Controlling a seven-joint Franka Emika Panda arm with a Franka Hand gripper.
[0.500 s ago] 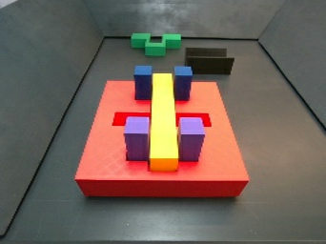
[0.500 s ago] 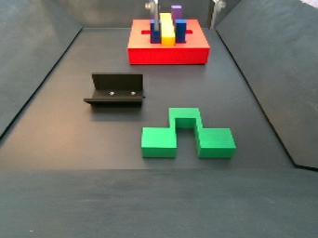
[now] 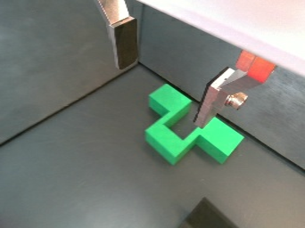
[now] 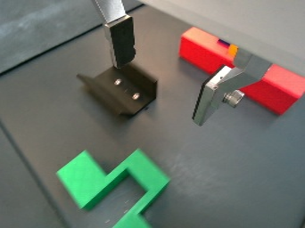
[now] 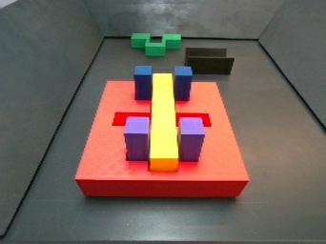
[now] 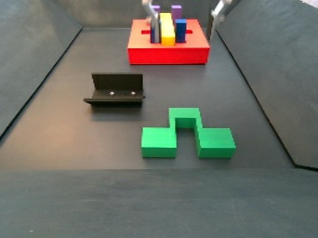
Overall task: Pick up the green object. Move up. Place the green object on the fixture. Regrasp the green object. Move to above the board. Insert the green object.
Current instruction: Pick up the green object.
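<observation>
On the dark floor of the bin, the biggest thing is the red board (image 5: 159, 138), carrying a long yellow bar (image 5: 163, 116) down its middle with blue blocks (image 5: 144, 79) at the far end and purple blocks (image 5: 136, 134) at the near end in a side view. That layout leaves open red slots beside the bar, which I'd guess is where the last piece goes.

Next down in size is the green object (image 6: 184, 135), a stepped piece lying flat on the floor, well apart from the board and untouched. The fixture (image 6: 115, 90), a dark L-shaped bracket, sits between the two but off to one side, probably parked there as a halfway stop for regripping.

The tool (image 3: 167, 67) is up in the air with its silver fingers (image 3: 123, 43) spread wide and nothing between them, looking down over the green object. Seems like it's lining up for the first pick, so nothing of the task is done yet.
</observation>
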